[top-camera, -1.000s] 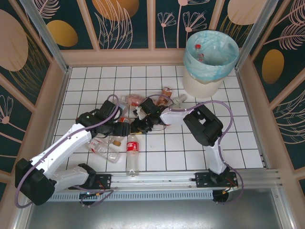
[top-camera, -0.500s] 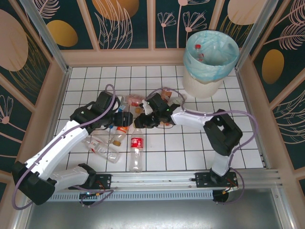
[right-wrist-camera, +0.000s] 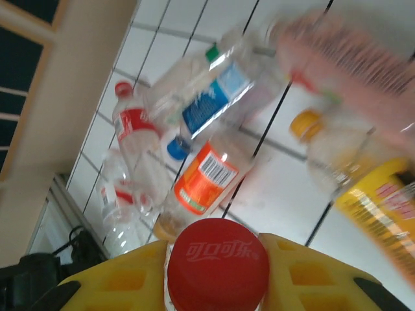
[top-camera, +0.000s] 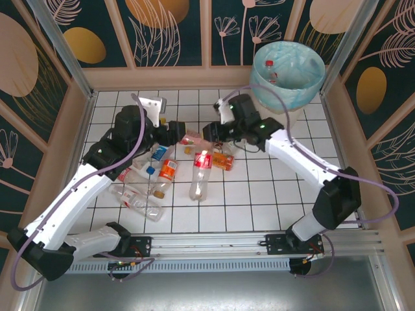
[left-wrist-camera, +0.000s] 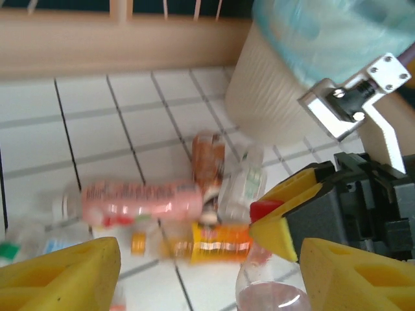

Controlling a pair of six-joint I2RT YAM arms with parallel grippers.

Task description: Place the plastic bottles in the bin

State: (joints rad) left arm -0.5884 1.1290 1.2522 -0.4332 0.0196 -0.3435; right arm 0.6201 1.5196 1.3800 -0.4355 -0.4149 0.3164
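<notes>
Now your right gripper (right-wrist-camera: 215, 277) is clenched on a red-capped bottle (right-wrist-camera: 217, 254) near the bench's (top-camera: 259, 201) middle. Your left gripper (left-wrist-camera: 207, 282) hangs released beside it.

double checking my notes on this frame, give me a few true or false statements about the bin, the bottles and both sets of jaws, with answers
1. The round white bin with the blue-green bag liner already holds a red-capped bottle. True.
2. The jaws of the right gripper are shut on the red cap of a clear plastic bottle. True.
3. The jaws of the left gripper are shut on a bottle. False: they stand wide apart, holding nothing.
4. The bin lies tipped on its side. False: it stands upright in the far right corner.
5. A pink-labelled plastic bottle lies on its side on the white tiled table. True.
</notes>
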